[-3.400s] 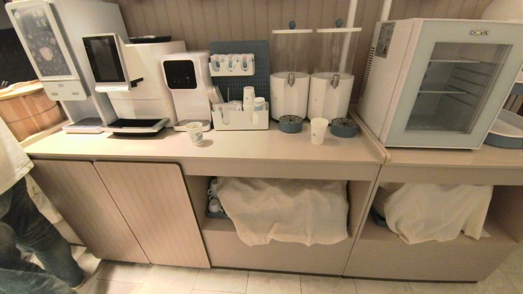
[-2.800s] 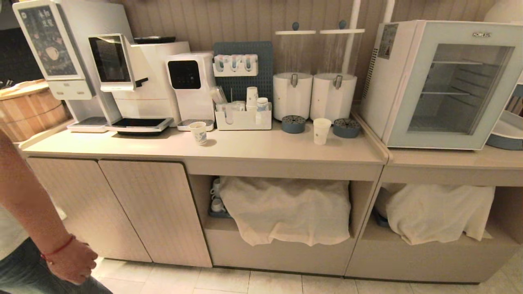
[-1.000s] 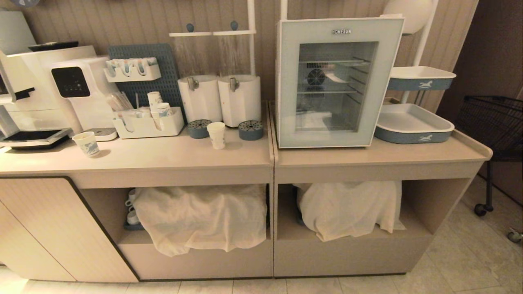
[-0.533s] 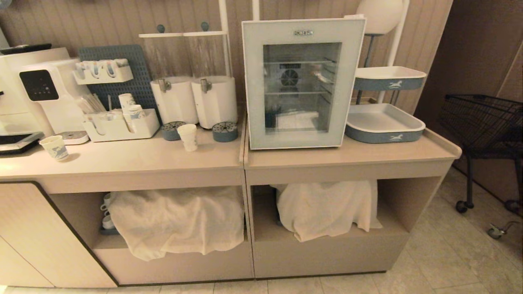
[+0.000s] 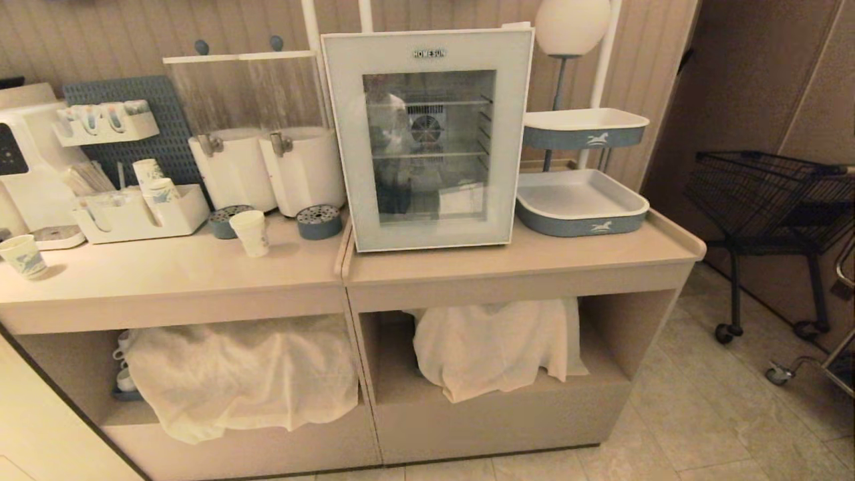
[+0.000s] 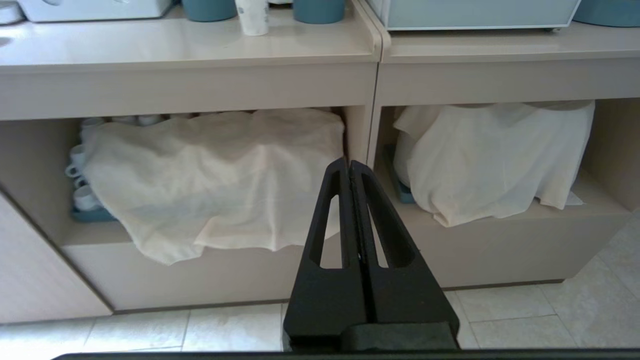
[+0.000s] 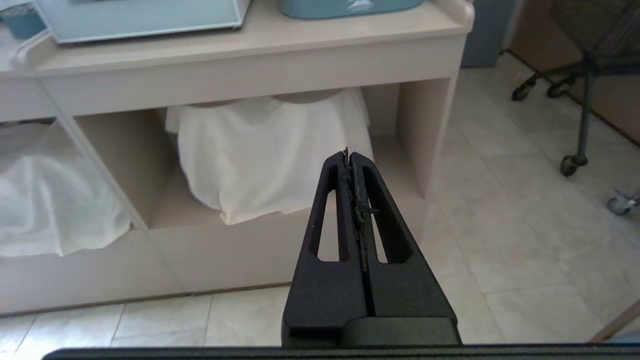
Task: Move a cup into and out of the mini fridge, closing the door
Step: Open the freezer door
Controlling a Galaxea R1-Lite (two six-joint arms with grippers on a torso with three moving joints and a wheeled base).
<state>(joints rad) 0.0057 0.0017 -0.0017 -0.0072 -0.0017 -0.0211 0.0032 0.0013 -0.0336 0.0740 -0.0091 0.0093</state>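
Note:
The tall white paper cup [image 5: 251,232] stands on the counter left of the mini fridge [image 5: 427,137]; its lower part shows in the left wrist view as the cup [image 6: 252,17]. The fridge's glass door [image 5: 514,133] is closed, with wire shelves visible behind the window. Neither arm shows in the head view. My left gripper [image 6: 349,162] is shut with nothing in it and hangs low, level with the open shelves under the counter. My right gripper [image 7: 349,154] is likewise shut and holds nothing, low in front of the right-hand shelf.
A shorter printed cup [image 5: 23,256] stands at the far left, stacked cups [image 5: 148,175] in an organizer, two white dispensers [image 5: 267,167], blue-rimmed trays [image 5: 580,204] right of the fridge. White cloths [image 5: 497,347] cover the lower shelves. A black wire cart [image 5: 768,200] stands on the floor at right.
The whole scene has slid leftward in the head view as the camera moved right; the fridge now sits near centre. The person seen earlier is out of view. Both grippers stay shut.

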